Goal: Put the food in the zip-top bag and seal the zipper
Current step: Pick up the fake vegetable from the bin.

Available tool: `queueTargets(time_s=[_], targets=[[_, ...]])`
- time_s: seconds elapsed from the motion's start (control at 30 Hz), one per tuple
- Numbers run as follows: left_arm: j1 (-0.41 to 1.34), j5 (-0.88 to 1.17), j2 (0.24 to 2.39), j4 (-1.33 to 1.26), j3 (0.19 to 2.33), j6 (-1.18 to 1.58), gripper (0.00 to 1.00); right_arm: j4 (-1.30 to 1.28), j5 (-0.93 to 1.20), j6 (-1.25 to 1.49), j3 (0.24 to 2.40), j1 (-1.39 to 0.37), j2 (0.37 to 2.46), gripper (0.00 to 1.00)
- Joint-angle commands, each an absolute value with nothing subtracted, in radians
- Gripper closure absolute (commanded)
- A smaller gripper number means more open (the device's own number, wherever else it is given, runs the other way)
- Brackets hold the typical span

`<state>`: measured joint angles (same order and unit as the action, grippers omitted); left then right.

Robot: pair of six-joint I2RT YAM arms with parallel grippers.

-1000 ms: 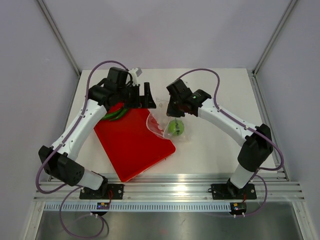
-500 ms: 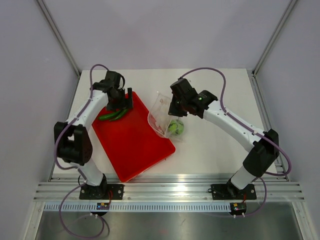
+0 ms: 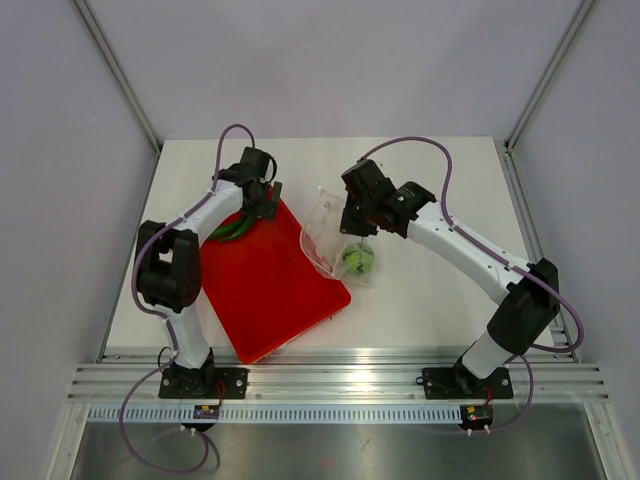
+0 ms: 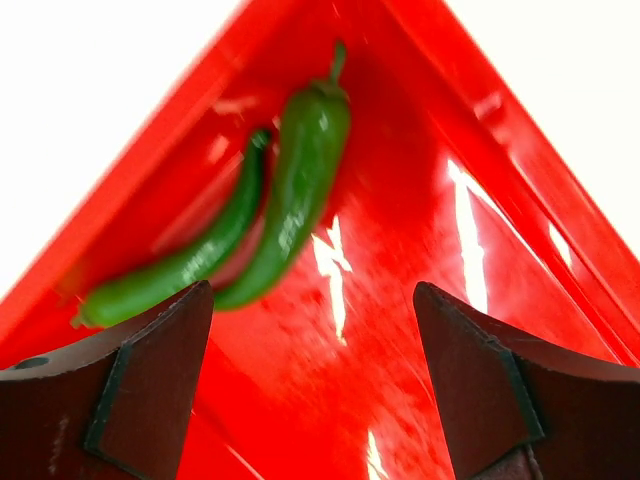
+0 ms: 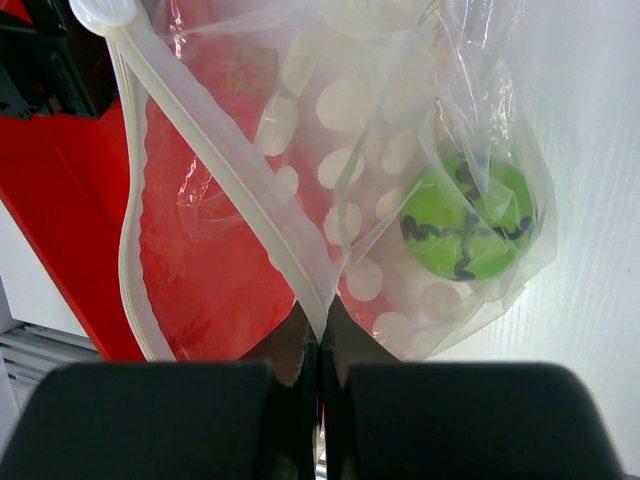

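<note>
The clear dotted zip-top bag hangs from my right gripper, which is shut on its pale zipper strip at one end; the mouth gapes open towards the red tray. In the right wrist view the gripper pinches the strip, and the lime-green ball sits inside the bag. It shows in the top view too. Two dark green peppers lie side by side in the tray's far corner. My left gripper is open and empty just above the tray, beside them.
The large flat red tray lies at the centre left, its right corner under the bag. The bag's white slider sits at the far end of the zipper. Grey walls and metal posts enclose the white table.
My left arm has folded back, and its gripper has moved left and come down over the tray's far corner by the peppers. My right gripper still holds the bag, which shifted slightly.
</note>
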<state>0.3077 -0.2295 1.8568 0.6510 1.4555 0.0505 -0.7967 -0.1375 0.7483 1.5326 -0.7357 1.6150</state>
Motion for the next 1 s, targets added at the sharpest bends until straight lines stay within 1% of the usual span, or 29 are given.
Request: queueTargets(time_s=[0.0, 0.07, 0.3, 0.33, 0.37, 0.4, 0.47, 0.5, 0.53, 0.63, 0.67, 0.7, 0.73, 0.77, 0.8, 0.83, 0.9, 0.97], targets=[[0.301, -0.259, 1.899, 0.557, 1.480, -0.024, 0.17, -0.818, -0.167, 0.727, 1.574, -0.750, 1.588, 1.00], [0.301, -0.265, 1.937, 0.563, 1.497, -0.028, 0.17, -0.821, -0.170, 0.724, 1.580, -0.749, 1.591, 1.00], [0.284, -0.172, 2.003, 0.543, 1.508, -0.008, 0.18, -0.851, -0.184, 0.710, 1.626, -0.749, 1.614, 1.00], [0.278, -0.169, 2.009, 0.540, 1.512, -0.005, 0.25, -0.851, -0.183, 0.709, 1.629, -0.750, 1.614, 1.00], [0.275, -0.169, 2.020, 0.548, 1.520, 0.023, 0.27, -0.854, -0.183, 0.707, 1.631, -0.749, 1.614, 1.00], [0.272, -0.164, 2.040, 0.555, 1.529, 0.031, 0.32, -0.856, -0.183, 0.707, 1.632, -0.752, 1.615, 1.00], [0.267, -0.161, 2.060, 0.581, 1.549, 0.051, 0.35, -0.854, -0.189, 0.709, 1.631, -0.750, 1.612, 1.00], [0.267, -0.153, 2.063, 0.580, 1.548, 0.057, 0.39, -0.856, -0.189, 0.710, 1.625, -0.750, 1.611, 1.00], [0.265, -0.149, 2.065, 0.580, 1.545, 0.060, 0.40, -0.856, -0.190, 0.713, 1.621, -0.750, 1.608, 1.00], [0.264, -0.114, 2.054, 0.574, 1.522, 0.063, 0.52, -0.854, -0.192, 0.719, 1.612, -0.750, 1.600, 1.00], [0.264, -0.098, 2.046, 0.574, 1.510, 0.069, 0.63, -0.851, -0.195, 0.721, 1.608, -0.749, 1.594, 1.00], [0.264, -0.089, 2.033, 0.577, 1.506, 0.081, 0.69, -0.850, -0.195, 0.721, 1.605, -0.750, 1.592, 1.00], [0.262, -0.072, 2.022, 0.587, 1.503, 0.084, 0.82, -0.851, -0.195, 0.724, 1.603, -0.749, 1.588, 1.00], [0.262, -0.039, 2.013, 0.600, 1.505, 0.092, 0.90, -0.848, -0.195, 0.727, 1.597, -0.750, 1.586, 1.00], [0.262, -0.023, 2.002, 0.609, 1.505, 0.116, 0.94, -0.847, -0.195, 0.726, 1.595, -0.750, 1.585, 1.00], [0.262, -0.006, 1.970, 0.624, 1.503, 0.121, 0.96, -0.845, -0.195, 0.729, 1.594, -0.750, 1.582, 1.00], [0.264, 0.034, 1.925, 0.632, 1.488, 0.153, 0.98, -0.841, -0.192, 0.732, 1.583, -0.750, 1.575, 1.00], [0.264, 0.025, 1.843, 0.641, 1.471, 0.166, 0.98, -0.836, -0.190, 0.733, 1.568, -0.750, 1.563, 1.00]])
